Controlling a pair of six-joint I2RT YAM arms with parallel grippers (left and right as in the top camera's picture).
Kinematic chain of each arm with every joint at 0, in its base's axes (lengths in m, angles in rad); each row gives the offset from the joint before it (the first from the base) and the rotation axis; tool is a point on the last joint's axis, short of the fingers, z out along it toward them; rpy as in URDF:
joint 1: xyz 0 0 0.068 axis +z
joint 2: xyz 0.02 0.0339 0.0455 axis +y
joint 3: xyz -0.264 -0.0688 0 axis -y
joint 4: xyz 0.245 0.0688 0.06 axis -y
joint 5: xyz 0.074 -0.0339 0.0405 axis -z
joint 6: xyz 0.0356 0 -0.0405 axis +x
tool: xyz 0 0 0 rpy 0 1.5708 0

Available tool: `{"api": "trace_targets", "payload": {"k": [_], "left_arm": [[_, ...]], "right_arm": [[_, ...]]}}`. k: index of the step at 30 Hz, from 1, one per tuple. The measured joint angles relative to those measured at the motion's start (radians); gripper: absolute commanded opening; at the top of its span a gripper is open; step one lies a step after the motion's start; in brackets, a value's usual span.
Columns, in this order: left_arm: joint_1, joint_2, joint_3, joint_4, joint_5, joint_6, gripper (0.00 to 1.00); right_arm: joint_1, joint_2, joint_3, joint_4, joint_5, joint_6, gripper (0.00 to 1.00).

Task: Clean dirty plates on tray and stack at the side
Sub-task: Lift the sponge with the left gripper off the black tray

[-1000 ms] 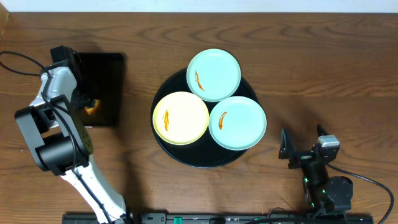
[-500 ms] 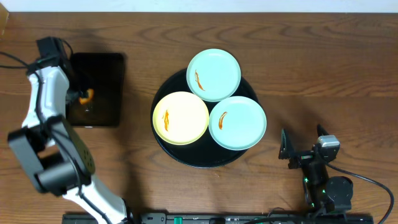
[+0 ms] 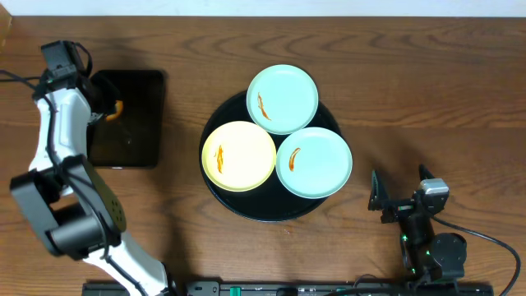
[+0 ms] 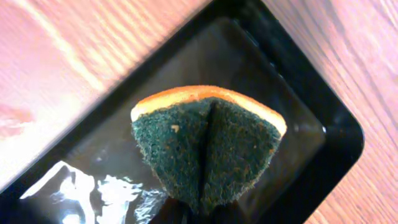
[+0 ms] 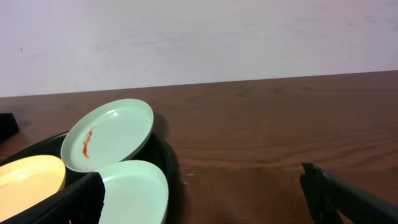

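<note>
The left pincer (image 3: 107, 108) pinches a folded sponge (image 4: 208, 146) above the small tray (image 4: 305, 118), left of the round tray (image 3: 246, 205). Only the wrist view shows the sponge's green face. The right pincer (image 3: 399, 186) is spread wide, right of the round tray, where three smeared plates (image 3: 282, 99) lie.

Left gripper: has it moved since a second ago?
Yes. In the overhead view the left gripper, shut on the sponge, has shifted up the picture along the rectangular black tray, from its lower part to its upper half.
</note>
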Motion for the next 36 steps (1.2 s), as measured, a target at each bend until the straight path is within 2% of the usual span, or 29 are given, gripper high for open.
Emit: {"api": "trace_targets", "payload": {"k": [11,15,20,28,36], "left_arm": [[-0.003,0.044,-0.017,0.057,0.192,0.035,0.08],[-0.004,0.026,-0.017,0.101,0.283,0.055,0.08],[-0.004,-0.035,-0.017,0.169,0.328,0.059,0.08],[-0.004,-0.082,-0.017,0.165,0.330,0.061,0.07],[-0.004,-0.070,-0.017,0.085,0.200,0.077,0.07]], "right_arm": [[0.000,0.000,0.000,0.000,0.000,0.000,0.99],[0.000,0.000,0.000,0.000,0.000,0.000,0.99],[0.000,0.000,0.000,0.000,0.000,0.000,0.99],[0.000,0.000,0.000,0.000,0.000,0.000,0.99],[0.000,0.000,0.000,0.000,0.000,0.000,0.99]]}}
